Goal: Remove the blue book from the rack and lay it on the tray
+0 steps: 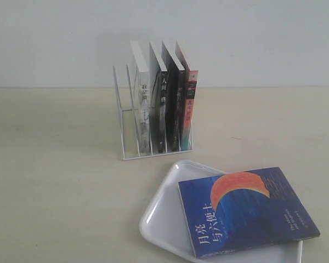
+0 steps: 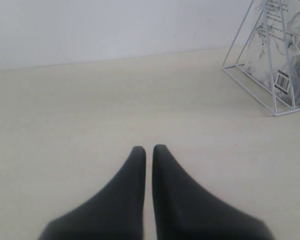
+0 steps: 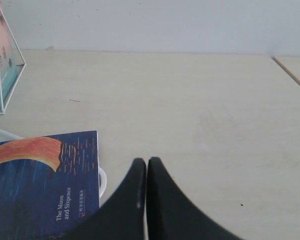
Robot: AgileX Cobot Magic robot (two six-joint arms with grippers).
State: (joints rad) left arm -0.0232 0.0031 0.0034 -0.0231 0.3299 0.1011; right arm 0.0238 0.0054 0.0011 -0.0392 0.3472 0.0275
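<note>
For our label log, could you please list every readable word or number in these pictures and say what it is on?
"月亮与六便士": on the blue book cover.
"The Moon and Sixpence": same cover, small white print.
Spines of the books in the rack: too blurred to read.
Digits on the barcode on one racked book: too small to read.

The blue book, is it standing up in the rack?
No, the blue book lies flat on the tray, while only other books stand in the rack.
</note>
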